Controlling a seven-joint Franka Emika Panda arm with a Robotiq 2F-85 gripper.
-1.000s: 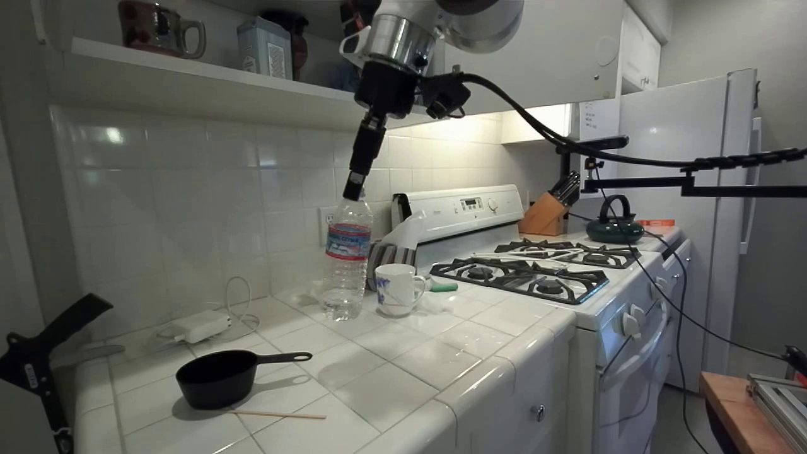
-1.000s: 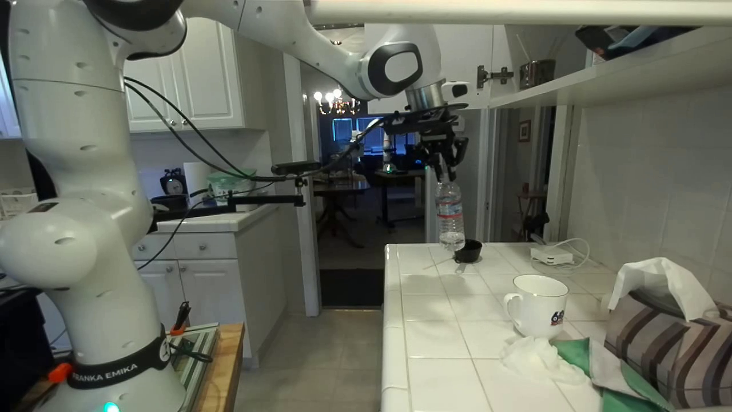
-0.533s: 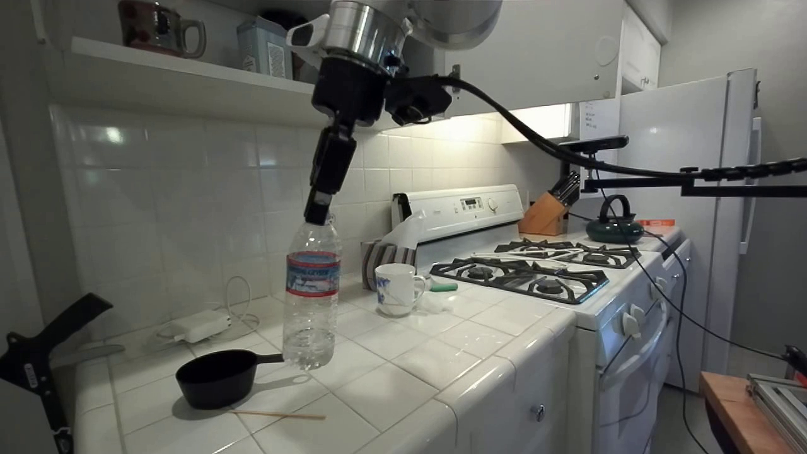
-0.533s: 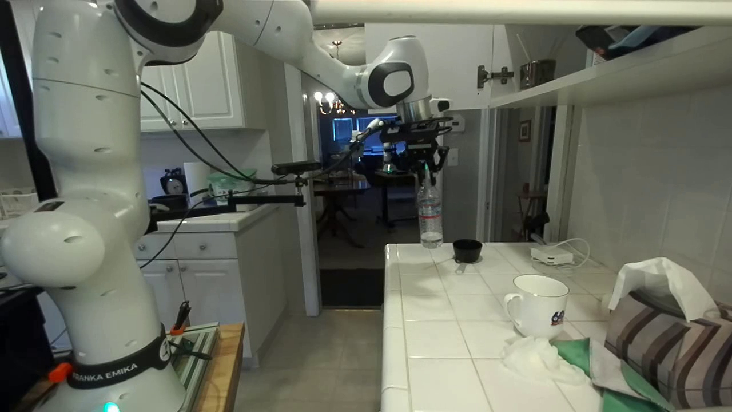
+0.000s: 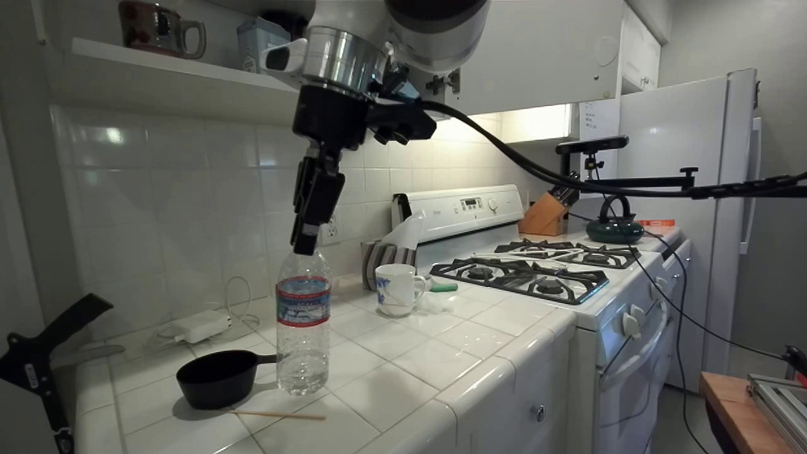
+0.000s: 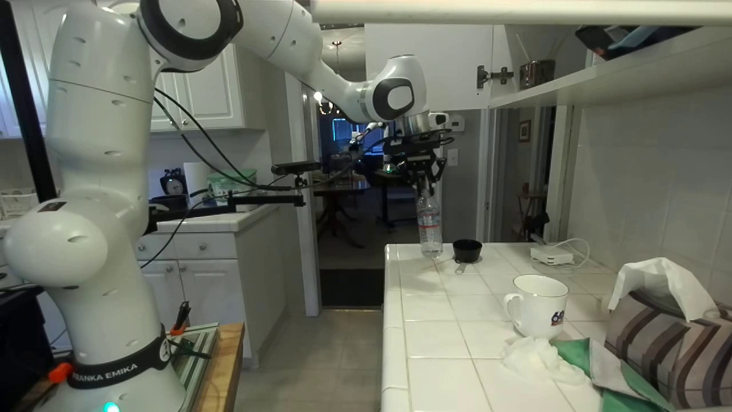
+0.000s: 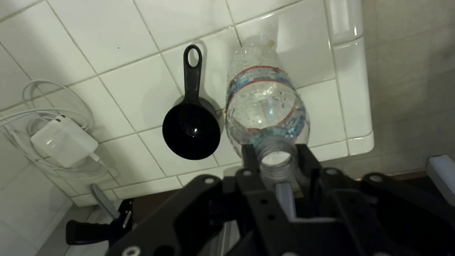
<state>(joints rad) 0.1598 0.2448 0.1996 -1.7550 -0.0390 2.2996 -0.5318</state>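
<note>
Directly under my claw (image 7: 274, 152) is the clear plastic bottle (image 5: 303, 321), its neck pinched between the jaws. I read its long axis as near vertical, mouth up in the claw, base down; whether that base touches the worktop (image 5: 384, 384) I can't tell. In my wrist view the black cup (image 7: 192, 131) sits left of the claw, just beside the bottle, handle pointing to the top. The worktop's rounded edge (image 7: 352, 96) runs on the claw's right, with a strip of worktop between it and the bottle. Higher than the claw runs the shelf (image 5: 189, 69).
</note>
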